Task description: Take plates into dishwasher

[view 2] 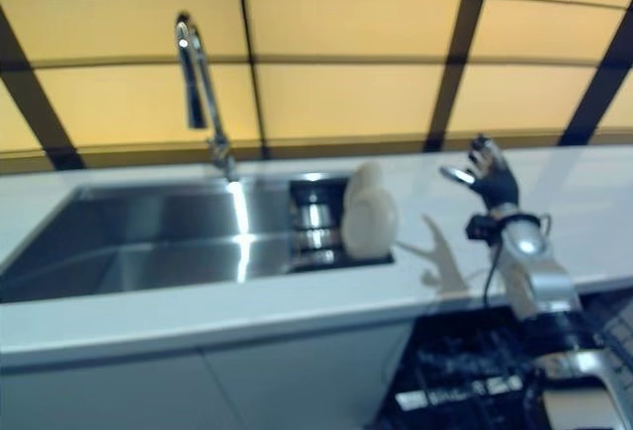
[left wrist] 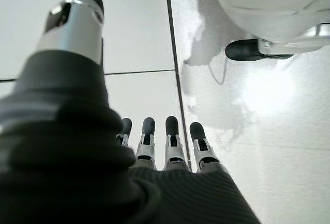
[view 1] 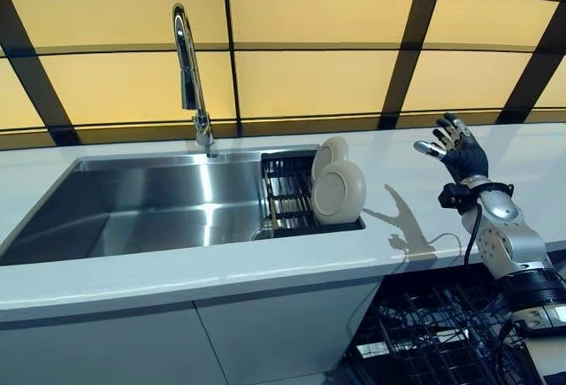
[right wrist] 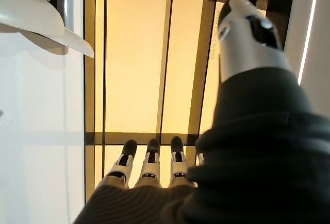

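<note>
Reaching right hand (view 1: 460, 150), fingers spread wide and empty, toward plates (view 1: 337, 190) in sink rack (view 1: 285, 192); pinching front rim would work best.

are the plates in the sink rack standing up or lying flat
Standing up. Both plates stand on edge in the dark rack at the sink's right end, one behind the other, faces showing.

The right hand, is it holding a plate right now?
No, the right hand is open and empty above the counter, apart from the plates in the sink rack.
</note>
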Robot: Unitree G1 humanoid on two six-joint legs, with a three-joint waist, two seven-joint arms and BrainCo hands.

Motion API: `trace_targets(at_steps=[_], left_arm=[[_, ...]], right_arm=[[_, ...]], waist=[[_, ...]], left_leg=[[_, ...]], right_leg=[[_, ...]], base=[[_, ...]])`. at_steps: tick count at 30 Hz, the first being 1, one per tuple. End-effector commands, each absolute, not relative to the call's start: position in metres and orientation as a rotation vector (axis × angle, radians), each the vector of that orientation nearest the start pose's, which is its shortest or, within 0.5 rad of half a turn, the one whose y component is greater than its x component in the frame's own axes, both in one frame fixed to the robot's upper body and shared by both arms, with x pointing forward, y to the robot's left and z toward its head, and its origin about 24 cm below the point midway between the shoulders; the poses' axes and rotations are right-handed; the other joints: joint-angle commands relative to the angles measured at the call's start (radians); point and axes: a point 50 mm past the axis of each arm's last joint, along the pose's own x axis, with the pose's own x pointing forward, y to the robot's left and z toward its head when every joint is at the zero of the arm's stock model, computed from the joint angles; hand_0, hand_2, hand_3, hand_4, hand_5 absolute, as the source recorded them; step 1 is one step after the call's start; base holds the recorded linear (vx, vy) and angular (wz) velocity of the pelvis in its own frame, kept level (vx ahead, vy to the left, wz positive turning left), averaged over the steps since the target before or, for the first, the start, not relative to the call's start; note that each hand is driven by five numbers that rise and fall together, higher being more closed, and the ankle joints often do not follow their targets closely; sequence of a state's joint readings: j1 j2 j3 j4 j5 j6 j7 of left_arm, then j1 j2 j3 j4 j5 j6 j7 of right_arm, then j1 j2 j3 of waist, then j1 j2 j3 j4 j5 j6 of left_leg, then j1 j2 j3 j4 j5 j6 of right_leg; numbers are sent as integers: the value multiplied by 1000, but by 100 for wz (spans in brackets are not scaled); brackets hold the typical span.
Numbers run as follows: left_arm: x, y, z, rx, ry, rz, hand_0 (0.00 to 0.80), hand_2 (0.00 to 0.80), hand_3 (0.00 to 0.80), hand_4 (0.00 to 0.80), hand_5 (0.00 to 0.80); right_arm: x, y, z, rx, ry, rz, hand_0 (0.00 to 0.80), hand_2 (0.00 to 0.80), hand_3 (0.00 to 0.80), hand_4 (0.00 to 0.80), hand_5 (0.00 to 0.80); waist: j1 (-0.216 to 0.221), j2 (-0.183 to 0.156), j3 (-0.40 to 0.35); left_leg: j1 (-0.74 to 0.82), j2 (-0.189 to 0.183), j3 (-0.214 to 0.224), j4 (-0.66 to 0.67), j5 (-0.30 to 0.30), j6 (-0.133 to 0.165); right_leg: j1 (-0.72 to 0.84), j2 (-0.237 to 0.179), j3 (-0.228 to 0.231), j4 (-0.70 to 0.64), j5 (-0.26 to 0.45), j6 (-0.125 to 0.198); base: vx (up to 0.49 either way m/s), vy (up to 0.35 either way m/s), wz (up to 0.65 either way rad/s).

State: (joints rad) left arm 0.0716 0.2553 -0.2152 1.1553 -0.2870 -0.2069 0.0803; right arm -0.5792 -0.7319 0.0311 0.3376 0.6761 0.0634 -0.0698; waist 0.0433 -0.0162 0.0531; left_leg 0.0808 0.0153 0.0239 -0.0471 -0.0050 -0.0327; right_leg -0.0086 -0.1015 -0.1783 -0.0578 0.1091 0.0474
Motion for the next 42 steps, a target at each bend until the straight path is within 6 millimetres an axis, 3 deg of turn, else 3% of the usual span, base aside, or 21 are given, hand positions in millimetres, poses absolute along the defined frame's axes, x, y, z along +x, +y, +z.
trace_targets(at_steps=[1, 9, 18, 31, 42], left_arm=[[122, 244, -144, 222, 940, 158, 0, 0, 0, 0, 0], [128, 255, -139, 220, 929, 206, 0, 0, 0, 0, 0], [117, 265, -140, 207, 958, 273, 0, 0, 0, 0, 0], [119, 264, -139, 228, 953, 250, 0, 0, 0, 0, 0], [131, 266, -134, 262, 939, 221, 0, 0, 0, 0, 0]], right_arm=[[337, -292, 213, -9, -328, -162, 0, 0, 0, 0, 0], [338, -297, 202, 14, -299, -185, 0, 0, 0, 0, 0], [335, -294, 179, 33, -221, -170, 0, 0, 0, 0, 0], [332, -288, 121, -30, 102, -27, 0, 0, 0, 0, 0], [332, -284, 99, -8, 295, 86, 0, 0, 0, 0, 0]], waist=[[17, -47, -8], [15, -46, -1], [18, -49, 2], [32, -65, 22], [51, -74, 50]], left_leg=[[-36, -17, -11, 4, 40, -10], [-16, -22, 0, -11, 31, 8], [1, -25, -1, -21, 24, 17], [1, -22, -1, -23, 24, 16], [-4, -18, -8, -24, 30, 11]], right_leg=[[60, -19, -6, 12, -20, 31], [56, -36, -5, 36, -24, 44], [69, -38, -5, 36, -29, 45], [83, -32, -18, 23, -31, 41], [87, -30, -33, 17, -28, 42]], base=[[17, 41, 1], [2, 19, 1], [0, 0, 0], [0, 0, 0], [-16, -18, 4]])
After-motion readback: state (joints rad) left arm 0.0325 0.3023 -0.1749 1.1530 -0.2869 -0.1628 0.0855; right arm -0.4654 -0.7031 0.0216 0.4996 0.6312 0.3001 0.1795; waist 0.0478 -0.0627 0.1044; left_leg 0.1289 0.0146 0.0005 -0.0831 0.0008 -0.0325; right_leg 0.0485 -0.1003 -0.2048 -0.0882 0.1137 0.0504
